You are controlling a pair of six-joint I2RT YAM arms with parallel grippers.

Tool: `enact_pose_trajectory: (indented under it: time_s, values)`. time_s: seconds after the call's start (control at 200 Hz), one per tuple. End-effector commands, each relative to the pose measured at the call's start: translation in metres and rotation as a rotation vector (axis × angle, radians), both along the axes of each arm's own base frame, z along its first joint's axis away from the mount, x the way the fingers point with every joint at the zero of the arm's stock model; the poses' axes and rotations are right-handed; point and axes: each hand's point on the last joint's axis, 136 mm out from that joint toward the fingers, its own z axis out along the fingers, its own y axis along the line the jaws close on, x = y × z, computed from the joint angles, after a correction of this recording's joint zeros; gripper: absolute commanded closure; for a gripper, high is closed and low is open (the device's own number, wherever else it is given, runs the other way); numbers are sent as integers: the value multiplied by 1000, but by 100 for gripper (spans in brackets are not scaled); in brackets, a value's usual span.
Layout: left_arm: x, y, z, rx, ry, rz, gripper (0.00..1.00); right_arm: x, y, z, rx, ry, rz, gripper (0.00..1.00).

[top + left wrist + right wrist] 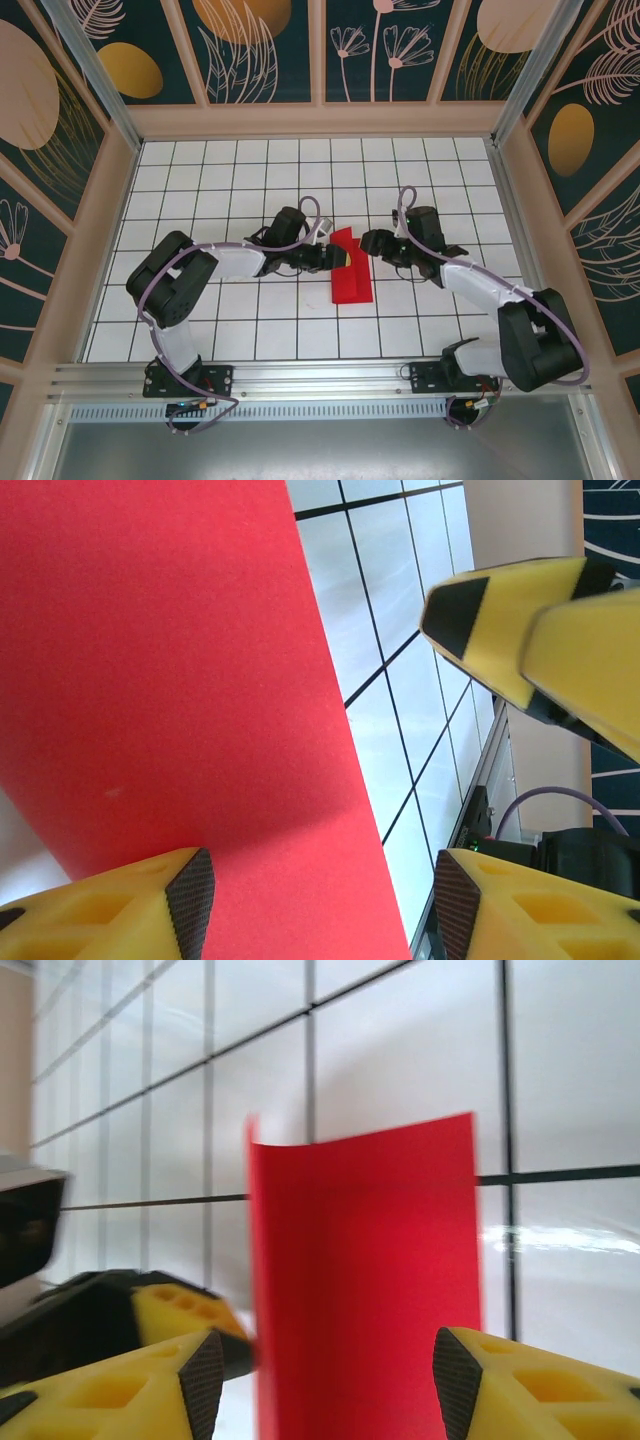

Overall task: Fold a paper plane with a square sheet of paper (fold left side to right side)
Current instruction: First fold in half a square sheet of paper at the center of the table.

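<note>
From above, the paper (pixel 352 284) lies mid-worktop (pixel 250 170), folded narrow with its far end lifted, and the left gripper (pixel 336 258) and right gripper (pixel 369 243) sit close on either side of that end. In the left wrist view the red sheet's edge runs between the left gripper's spread jaws (nothing pinched). In the right wrist view the paper stands upright, slightly curled, between the right gripper's jaws, which are likewise parted and released.
</note>
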Motion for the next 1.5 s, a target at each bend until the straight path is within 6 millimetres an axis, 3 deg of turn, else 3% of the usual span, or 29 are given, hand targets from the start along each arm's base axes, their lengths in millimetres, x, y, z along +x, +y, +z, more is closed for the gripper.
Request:
enact_pose_trajectory:
  time_s: [0.0,0.49,0.931,1.136,1.271,1.456,1.491]
  values:
    - [7,-6,6,-18,-18,6,39,-11,11,-1,101,40,31,43]
    - [7,-5,5,-11,-17,9,44,-16,31,-22,137,110,89,57]
    - [9,0,11,8,-50,25,40,-13,25,-34,79,128,77,100]
    - [11,10,14,68,-83,61,37,-10,8,-47,-5,141,25,100]
    - [18,20,-1,170,-77,108,37,-8,-8,-59,-95,161,-30,100]
    - [21,24,-27,261,-34,130,38,-8,-15,-68,-142,178,-46,100]
    - [28,18,-21,255,-54,137,38,-8,-15,-69,-146,179,-47,100]
